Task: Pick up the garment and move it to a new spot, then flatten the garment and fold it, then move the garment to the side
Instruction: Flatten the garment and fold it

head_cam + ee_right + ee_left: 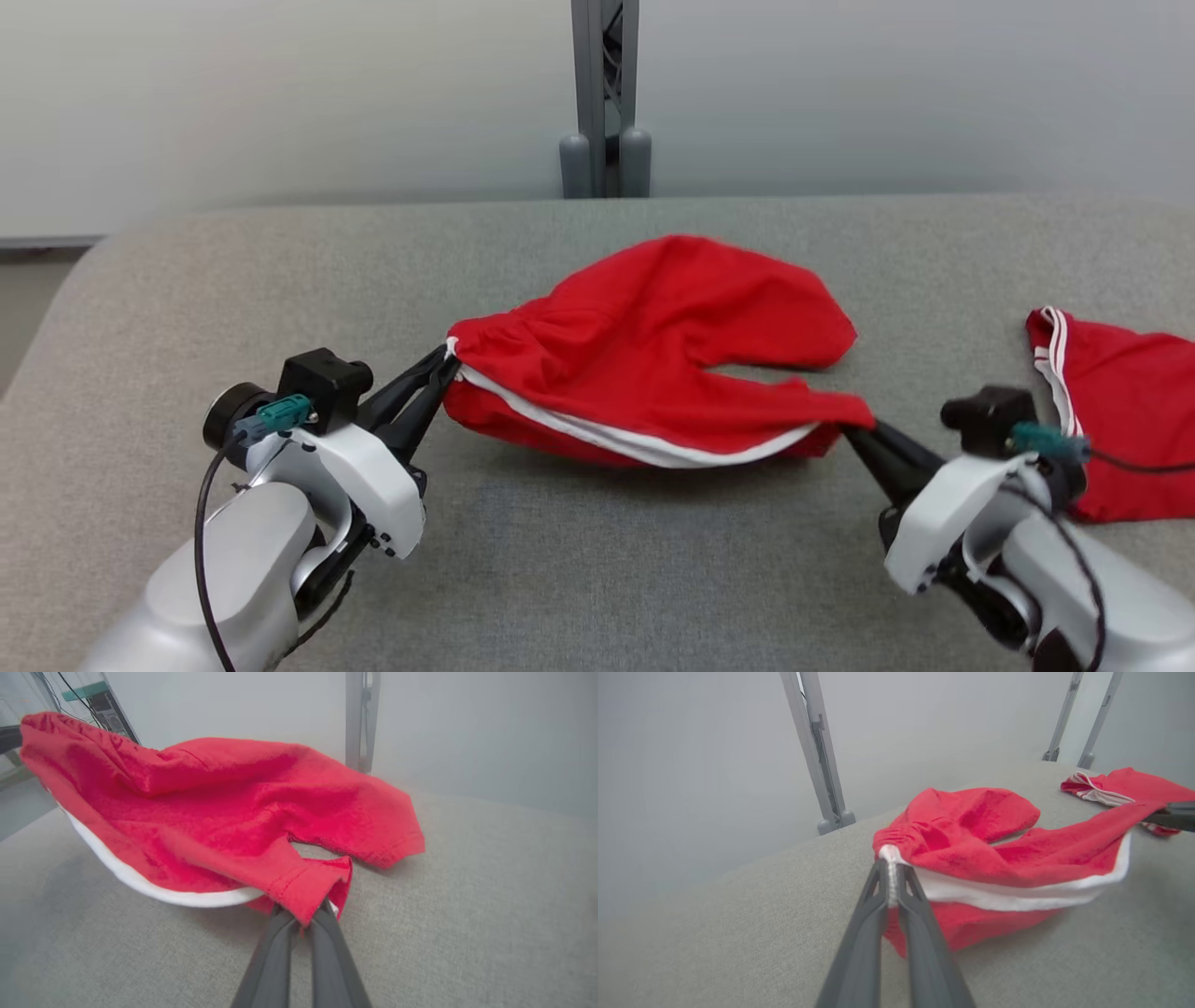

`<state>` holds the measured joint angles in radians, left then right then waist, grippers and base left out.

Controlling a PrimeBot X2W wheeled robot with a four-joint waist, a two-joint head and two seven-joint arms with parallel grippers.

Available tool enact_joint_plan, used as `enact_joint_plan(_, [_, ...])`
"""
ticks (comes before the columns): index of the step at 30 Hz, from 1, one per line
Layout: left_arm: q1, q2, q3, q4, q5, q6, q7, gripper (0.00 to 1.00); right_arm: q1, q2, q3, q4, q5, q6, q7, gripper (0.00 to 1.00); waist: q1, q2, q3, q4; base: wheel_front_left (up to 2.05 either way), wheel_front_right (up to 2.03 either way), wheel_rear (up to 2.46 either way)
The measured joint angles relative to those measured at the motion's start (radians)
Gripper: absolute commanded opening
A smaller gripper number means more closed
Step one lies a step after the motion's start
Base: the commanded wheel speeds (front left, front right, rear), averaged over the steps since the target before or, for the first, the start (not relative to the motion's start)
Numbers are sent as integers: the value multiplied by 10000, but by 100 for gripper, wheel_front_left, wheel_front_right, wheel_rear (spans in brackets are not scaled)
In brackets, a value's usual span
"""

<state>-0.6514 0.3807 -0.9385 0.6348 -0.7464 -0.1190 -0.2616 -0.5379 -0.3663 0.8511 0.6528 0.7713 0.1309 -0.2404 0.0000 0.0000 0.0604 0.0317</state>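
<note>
- Red garment (pixel 653 345) cloth is pinched in the left end effector (pixel 446 362). Its two dark fingers are pressed together on the gathered corner where the white edging (pixel 635 446) ends.
- In the left wrist view, that end effector (pixel 891 870) has the white seam clamped between its tips. The garment (pixel 994 849) spreads away from them to the right.
- The right end effector (pixel 848 431) is also clamped tight on the garment. It grips the hemmed end of the near leg at the cloth's right side.
- In the right wrist view, the red hem drapes over the tips of that end effector (pixel 306 914), and the garment (pixel 233 812) billows up and leftward beyond them.
- The near edge of the garment hangs stretched between the two end effectors. Its white edging (pixel 1017 895) sags in a shallow curve just above the table (pixel 607 569).
- The far part of the garment, including its other leg, lies crumpled on the table's grey fabric top, about mid-table.
- A second red garment (pixel 1130 411) with white stripes lies at the table's right side, just beyond the right arm and apart from the held one.
- A grey metal post (pixel 605 93) stands behind the table's far edge against a pale wall.
</note>
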Motion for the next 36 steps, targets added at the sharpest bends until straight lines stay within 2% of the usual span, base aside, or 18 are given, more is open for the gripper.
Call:
enact_joint_plan(4, [378, -370, 1269, -171, 77, 0, 2, 0, -825, -849, 491, -1519, 1741, 0, 667, 0, 0, 0, -537, 65, 0, 0, 0])
enact_joint_plan(9, [203, -757, 2247, 67, -59, -29, 0, 0, -2000, -1565, 585, -2316, 2955, 0, 1191, 0, 0, 0, -850, 66, 0, 0, 0])
enact_joint_plan(15, [-890, -1436, 2859, 922, -846, -42, 157, 0, -3309, -1634, 556, -2468, 4203, 0, 1710, 0, 0, 0, -1178, 111, 0, 0, 0])
enact_joint_plan(17, [-1333, -1626, 3028, 1235, -1080, -42, 238, 0, -3562, -1494, 385, -2468, 5129, 0, 2105, 0, 0, 0, -1285, 126, 0, 0, 0])
enact_joint_plan(22, [-2173, -1793, 3317, 2061, -1078, 209, 180, 0, -4319, -1547, 430, -1994, 5860, 0, 2986, 0, 0, 0, -1490, 127, 0, 0, 0])
enact_joint_plan(27, [-2356, -1990, 3544, 2738, -1181, 291, 100, 0, -4408, -1478, 479, -1572, 6815, 0, 3848, 0, 0, 0, -1617, 84, 0, 0, 0])
enact_joint_plan(33, [-2355, -2100, 3538, 3346, -1264, 157, 63, 0, -4012, -1421, -192, -1492, 8734, 0, 4934, 0, 0, 0, -1660, 78, 0, 0, 0])
enact_joint_plan(36, [-2356, -2136, 3515, 3522, -1285, 82, 59, 0, -3942, -1469, -458, -1459, 9001, 0, 5055, 0, 0, 0, -1664, 92, 0, 0, 0])
